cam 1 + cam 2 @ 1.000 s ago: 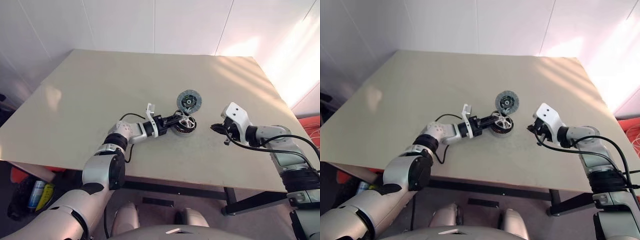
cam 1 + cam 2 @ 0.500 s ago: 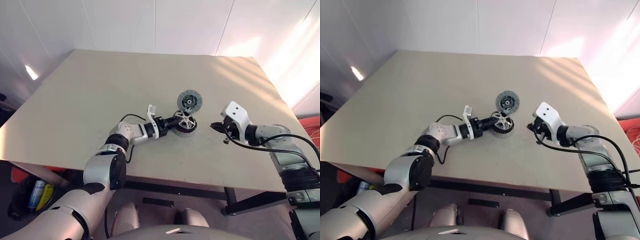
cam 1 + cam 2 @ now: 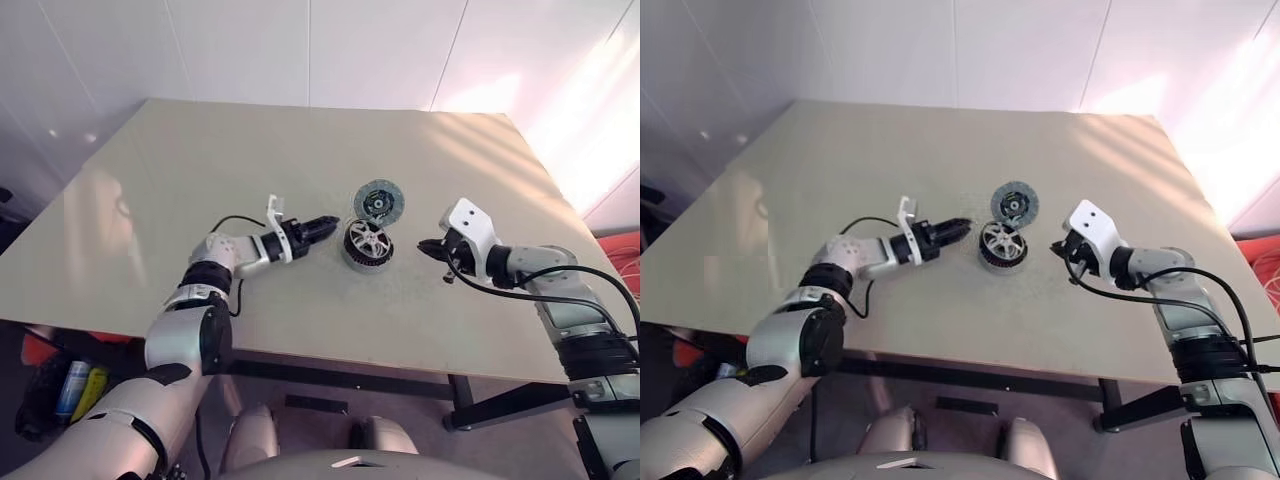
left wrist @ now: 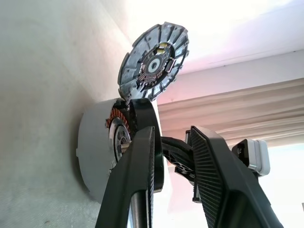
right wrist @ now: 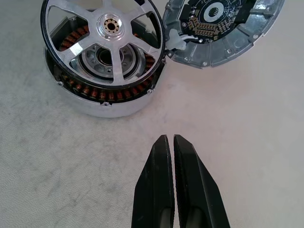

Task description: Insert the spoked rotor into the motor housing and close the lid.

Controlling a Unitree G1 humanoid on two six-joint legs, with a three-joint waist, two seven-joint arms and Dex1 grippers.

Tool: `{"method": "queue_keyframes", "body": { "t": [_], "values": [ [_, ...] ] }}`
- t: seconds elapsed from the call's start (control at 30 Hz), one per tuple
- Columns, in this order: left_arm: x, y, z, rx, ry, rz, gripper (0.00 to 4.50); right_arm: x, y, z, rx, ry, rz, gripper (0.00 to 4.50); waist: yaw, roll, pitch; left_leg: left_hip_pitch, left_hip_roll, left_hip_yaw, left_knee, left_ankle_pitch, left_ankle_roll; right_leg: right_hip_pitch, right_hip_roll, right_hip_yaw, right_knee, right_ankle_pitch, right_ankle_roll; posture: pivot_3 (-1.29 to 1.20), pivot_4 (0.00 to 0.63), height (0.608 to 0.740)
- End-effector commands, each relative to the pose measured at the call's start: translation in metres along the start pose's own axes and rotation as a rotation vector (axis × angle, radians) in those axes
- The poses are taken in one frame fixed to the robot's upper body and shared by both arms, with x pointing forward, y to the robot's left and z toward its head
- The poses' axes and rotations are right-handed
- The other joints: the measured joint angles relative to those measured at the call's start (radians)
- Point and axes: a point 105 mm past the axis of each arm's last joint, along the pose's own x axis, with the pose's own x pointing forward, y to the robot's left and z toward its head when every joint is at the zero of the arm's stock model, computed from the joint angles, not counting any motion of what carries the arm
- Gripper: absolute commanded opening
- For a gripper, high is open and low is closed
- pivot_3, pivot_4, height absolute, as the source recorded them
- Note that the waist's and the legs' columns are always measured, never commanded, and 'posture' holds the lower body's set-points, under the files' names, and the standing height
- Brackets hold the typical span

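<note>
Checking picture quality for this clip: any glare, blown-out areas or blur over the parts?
Eye views: sunlight washes out the wall at right; the table shows soft reflections at its left. Left wrist view: background overexposed, own fingers soft. Right wrist view: even light, the spoked rotor and the lid sharp.

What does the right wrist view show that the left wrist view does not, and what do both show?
Only the right wrist view: the bare table under the shut right tool, and the spoked wheel's face sitting tilted in the copper-wound cup.
Only the left wrist view: the left tool, slightly open and empty, with the cup seen from its side.
Both: the cup, the grey lid beside it and the right tool.
</note>
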Motion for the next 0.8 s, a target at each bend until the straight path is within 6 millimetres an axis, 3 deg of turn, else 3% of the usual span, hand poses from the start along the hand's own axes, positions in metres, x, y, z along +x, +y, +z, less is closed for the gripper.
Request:
{"method": "queue_keyframes", "body": {
  "t": [0.03,0.23,0.4,0.6,0.8],
  "values": [
    [-0.013,-0.009,0.013,0.030,-0.051,-0.035,1.29,-0.002,-0.013,0.022,-0.058,-0.064,-0.057,0.15,-0.001,0.000,0.000,0.000,0.000,0.000,0.000,0.000,0.000,0.000,0.000,0.000,0.000,0.000,0.000,0.00,0.000,0.740],
    [-0.029,-0.004,0.019,0.035,-0.112,-0.012,1.29,0.007,-0.008,0.074,-0.118,-0.215,-0.046,0.15,-0.004,0.000,0.000,0.000,0.000,0.000,0.000,0.000,-0.001,0.000,0.000,0.000,0.001,0.000,0.000,0.00,0.000,0.740],
    [-0.036,0.005,0.018,0.022,-0.143,0.015,1.29,0.031,0.028,0.113,-0.109,-0.351,0.095,0.15,-0.006,0.000,0.000,0.000,0.001,0.000,0.000,0.000,-0.002,-0.001,0.000,0.000,0.001,0.000,0.000,0.00,0.000,0.740],
    [-0.043,0.011,0.023,0.021,-0.183,0.045,1.29,0.062,0.066,0.126,-0.066,-0.383,0.211,0.15,-0.004,0.000,0.001,-0.002,0.000,-0.001,0.000,-0.001,-0.004,-0.001,-0.001,-0.001,0.000,0.000,0.000,0.00,0.000,0.740],
    [-0.051,0.014,0.026,0.024,-0.206,0.064,1.29,0.073,0.068,0.126,-0.058,-0.374,0.221,0.15,-0.005,-0.001,0.001,-0.002,0.000,-0.001,0.000,0.000,-0.007,-0.001,-0.001,-0.001,0.000,0.000,0.000,0.00,0.000,0.740]
  ]
}}
